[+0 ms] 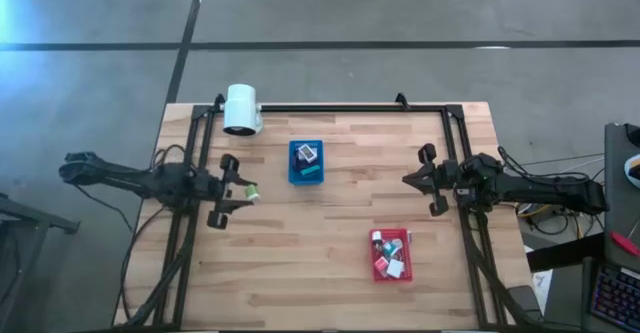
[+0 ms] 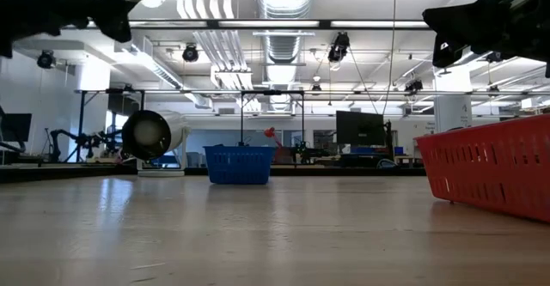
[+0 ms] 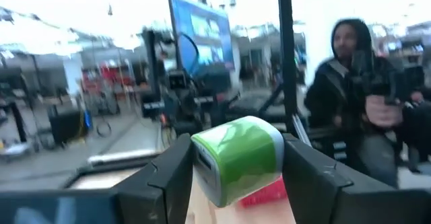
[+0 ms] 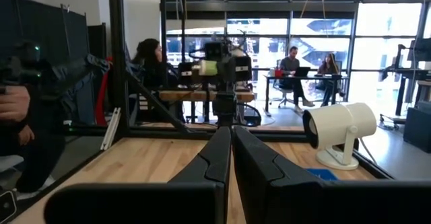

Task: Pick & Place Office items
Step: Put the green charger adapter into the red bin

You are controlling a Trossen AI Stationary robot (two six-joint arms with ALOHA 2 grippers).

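Green-and-white office item point(image 3: 237, 158) was clamped between the left gripper point(image 1: 250, 192)'s half-spread fingers point(image 3: 174, 177), held above bare tabletop point(image 1: 300, 253) left of the blue tray point(image 1: 306, 163). The red tray point(image 1: 392, 255) held some of the remaining items point(image 1: 390, 261), well apart. The right gripper point(image 1: 410, 181) hovered fully closed and empty over open wood near the right edge.

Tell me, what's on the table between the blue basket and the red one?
Nothing: in the high view the stretch between the blue tray and the red tray is bare wooden table.
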